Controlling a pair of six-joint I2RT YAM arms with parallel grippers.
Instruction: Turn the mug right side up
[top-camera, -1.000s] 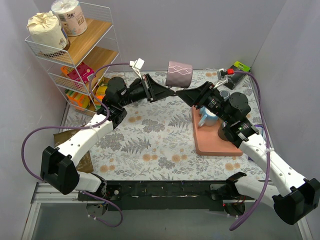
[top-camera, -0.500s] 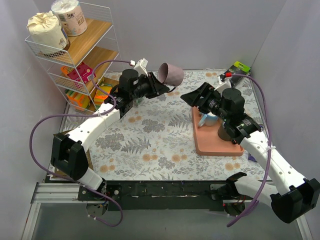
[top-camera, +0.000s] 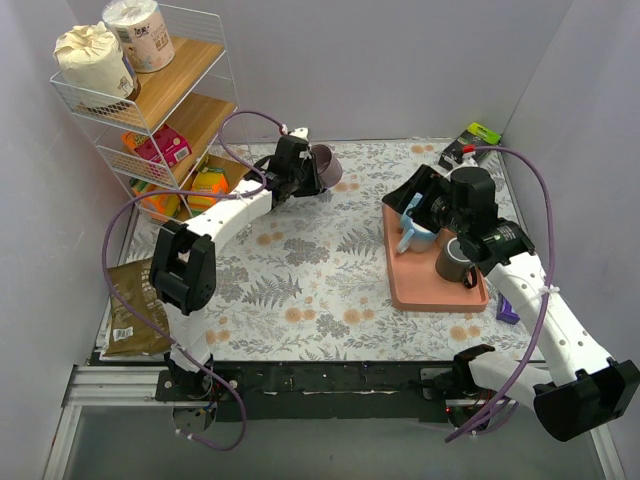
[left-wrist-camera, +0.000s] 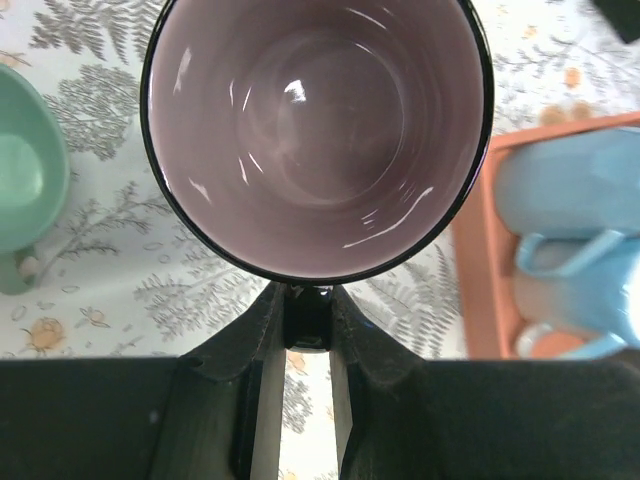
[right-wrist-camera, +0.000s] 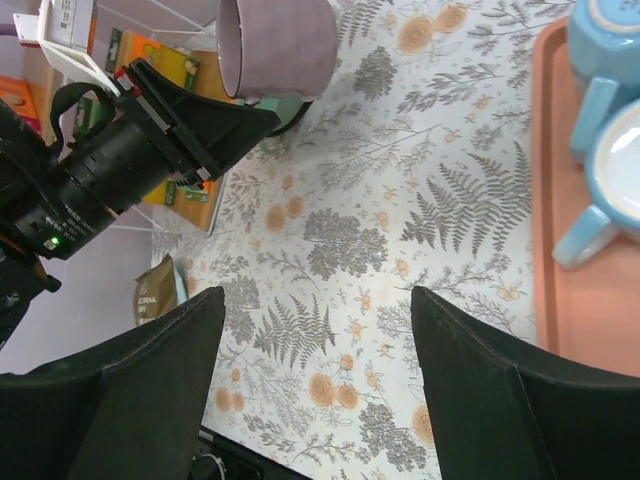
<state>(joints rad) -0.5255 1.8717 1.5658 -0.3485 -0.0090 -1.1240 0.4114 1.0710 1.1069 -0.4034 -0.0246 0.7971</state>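
The purple mug (top-camera: 323, 165) hangs over the far left part of the table, its handle pinched by my left gripper (top-camera: 305, 172), which is shut on it. In the left wrist view the mug (left-wrist-camera: 315, 130) shows its open mouth and shiny inside, with the table below; the gripper (left-wrist-camera: 307, 305) clamps the dark handle just under the rim. The right wrist view has the mug (right-wrist-camera: 280, 45) at the top, held by the left gripper (right-wrist-camera: 215, 115). My right gripper (top-camera: 418, 198) stands open and empty by the tray's far corner, well apart from the mug, also seen wide apart in its own view (right-wrist-camera: 315, 335).
An orange tray (top-camera: 430, 292) on the right holds a blue mug (top-camera: 415, 235) and a dark mug (top-camera: 455, 262). A green mug (left-wrist-camera: 25, 190) sits on the cloth under the left gripper. A wire shelf (top-camera: 150, 100) fills the back left. A brown packet (top-camera: 125, 305) lies at the left edge.
The left arm swung the mug down and left from between the grippers, turning its mouth upward. The right gripper opened and drew back toward the tray.
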